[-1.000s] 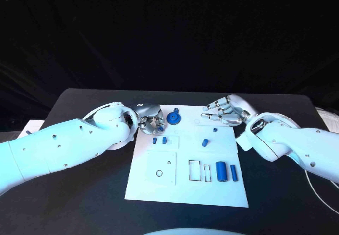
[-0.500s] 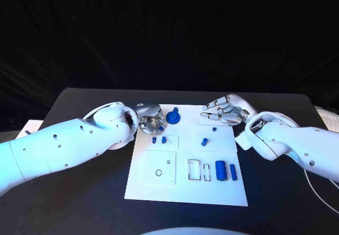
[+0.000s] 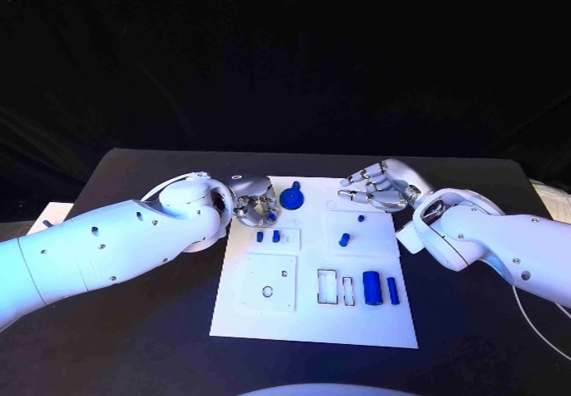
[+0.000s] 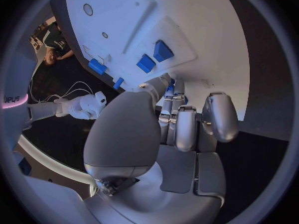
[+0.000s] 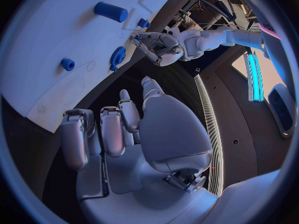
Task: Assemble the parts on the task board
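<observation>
Nothing shifts since earlier. Left robot hand [image 3: 252, 204] curled, contents unclear; right robot hand [image 3: 379, 187] apart, empty. Blue pegs [image 3: 268, 236] at board's [image 3: 315, 318] ten o'clock: light, stiff, slick; pinch sides.

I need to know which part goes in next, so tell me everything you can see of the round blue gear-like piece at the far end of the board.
The blue gear piece is a toothed disc with a raised knob, apparently plastic. It sits on the white task board near its far edge, between the two hands. The left robot hand is close beside it; contact cannot be told. The right robot hand stays clear.
</observation>
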